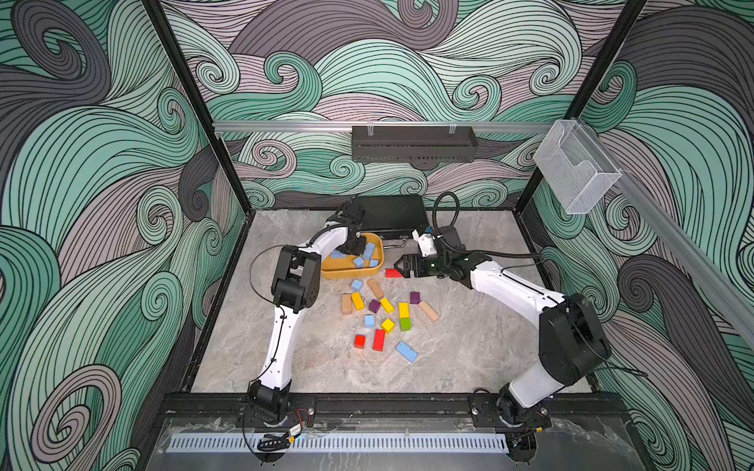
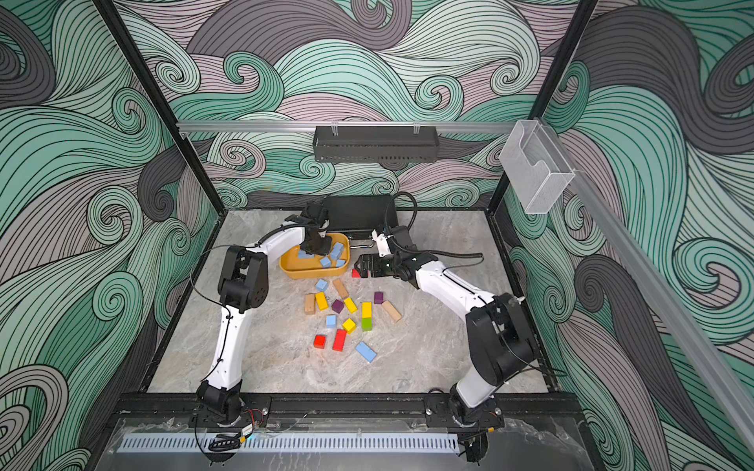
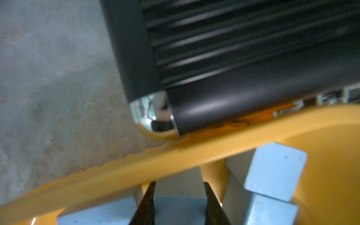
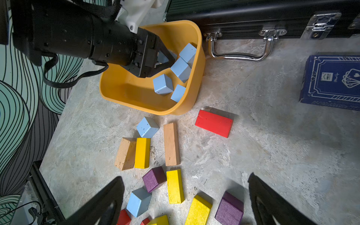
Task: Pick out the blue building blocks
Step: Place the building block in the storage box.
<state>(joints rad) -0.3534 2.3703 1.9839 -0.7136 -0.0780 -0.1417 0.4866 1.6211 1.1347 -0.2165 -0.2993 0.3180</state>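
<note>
A: Blocks first: where are the small matte sky-blue building blocks (image 4: 181, 69)?

B: Most lie heaped in the mustard-yellow plastic tray (image 4: 200, 58), leaning on one wall. Three are out on the grey marbled tabletop (image 1: 469, 346). A blue cube (image 4: 147, 127) sits just beside the tray's near rim. A second blue cube (image 4: 138, 201) is among the yellow and purple blocks. A long blue brick (image 1: 406, 351) lies at the near edge of the scatter.

A: Why is the left gripper (image 4: 172, 62) down inside the tray?

B: It carries one. Its two dark fingers are clamped on a held blue cube (image 3: 179, 210), whose face fills the gap between the tips in the left wrist view. The tray looks like the collecting place, so I judge this to be the drop-off, with the release not yet made. The held blue cube hangs over the heap, close to the wall nearest the black ribbed case (image 4: 253, 11) with the chrome handle.

A: And the right gripper (image 1: 402, 268)?

B: Its fingers are spread wide with nothing between them. It hovers well above the table just beside the tray, over a flat red wooden block (image 4: 213, 123), probably so the two arms don't crowd the tray. No blue block lies within its span. The blue cube by the rim is the nearest, near yet apart, and looks like the natural next pick.
</note>
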